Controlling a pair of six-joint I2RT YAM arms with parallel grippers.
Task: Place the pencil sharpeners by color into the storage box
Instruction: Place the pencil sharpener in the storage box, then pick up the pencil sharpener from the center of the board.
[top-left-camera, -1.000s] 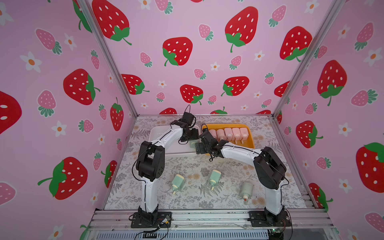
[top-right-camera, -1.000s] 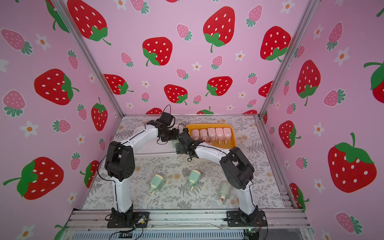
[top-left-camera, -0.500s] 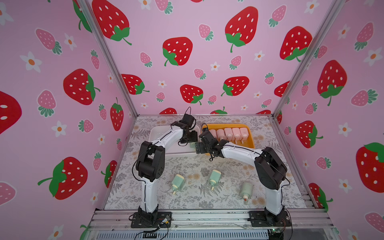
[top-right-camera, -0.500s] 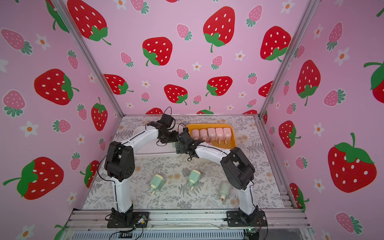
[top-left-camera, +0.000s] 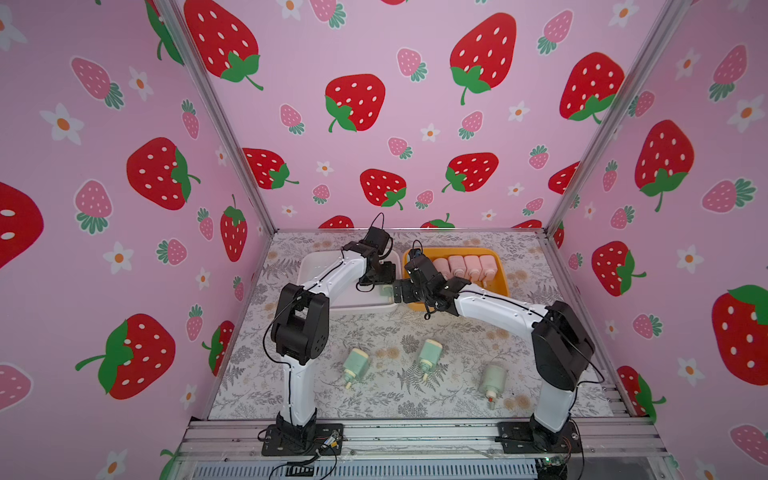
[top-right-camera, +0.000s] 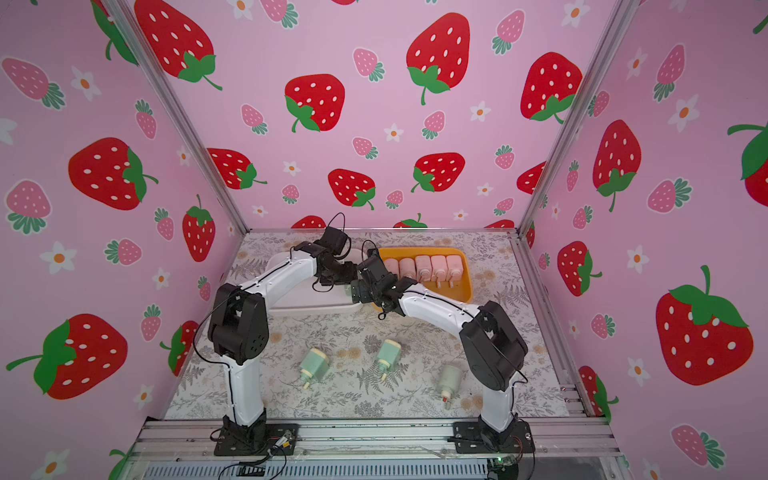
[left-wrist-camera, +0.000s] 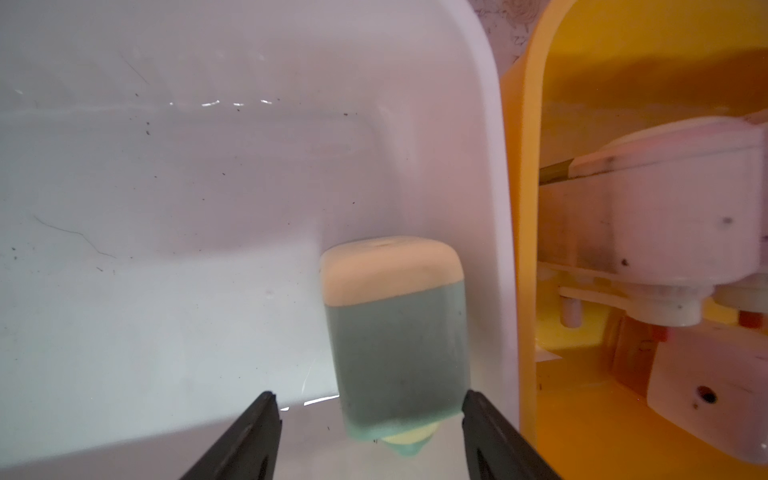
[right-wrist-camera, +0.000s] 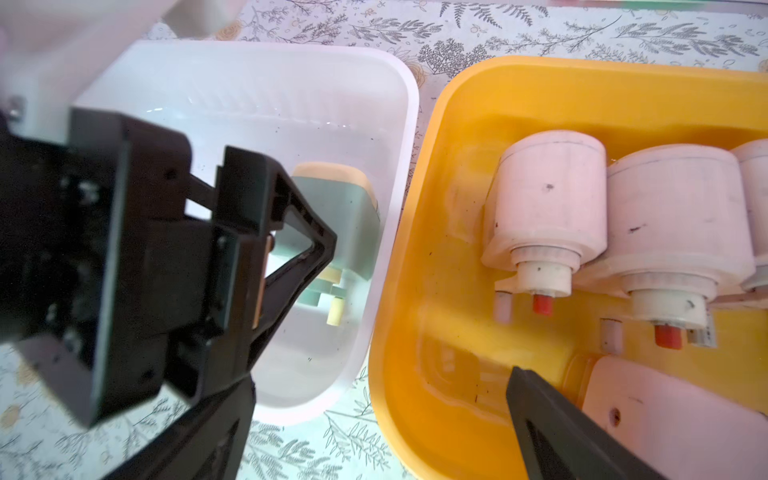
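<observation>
Hovering low in the white bin, the left gripper stands open, holding nothing: a mint-green sharpener lies loose between its jaws against the bin's right wall, long axis near-to-far, cream cap far, crank near. The right gripper gapes empty over the yellow bin. Three mint sharpeners lie nearside, the leftmost closest to the left arm.

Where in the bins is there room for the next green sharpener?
In the white bin the floor is bare, bar one green sharpener near the wall beside the yellow bin, which is crowded with pink sharpeners.
</observation>
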